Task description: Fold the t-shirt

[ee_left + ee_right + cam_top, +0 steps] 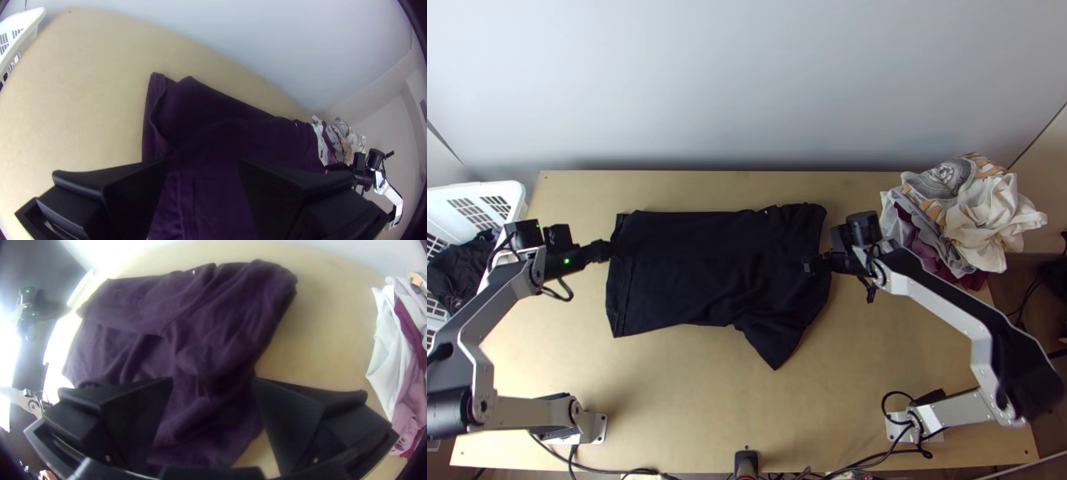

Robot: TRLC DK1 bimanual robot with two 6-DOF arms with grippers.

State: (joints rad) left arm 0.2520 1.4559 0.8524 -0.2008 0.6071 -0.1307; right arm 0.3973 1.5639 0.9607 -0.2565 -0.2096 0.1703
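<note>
The black t-shirt lies spread sideways on the table, a sleeve-like corner pointing to the near edge. At its left end, over the hem, is my left gripper; my right gripper is over its right part. In the left wrist view the left gripper stands open above the hem of the shirt. The right wrist view has the right gripper open too, over the wrinkled end of the shirt, near its outer edge.
A heap of white, grey and maroon clothes sits at the table's back right. At the left edge stands a white basket with dark cloth inside. Bare wood shows in front of the shirt; cables run along the near edge.
</note>
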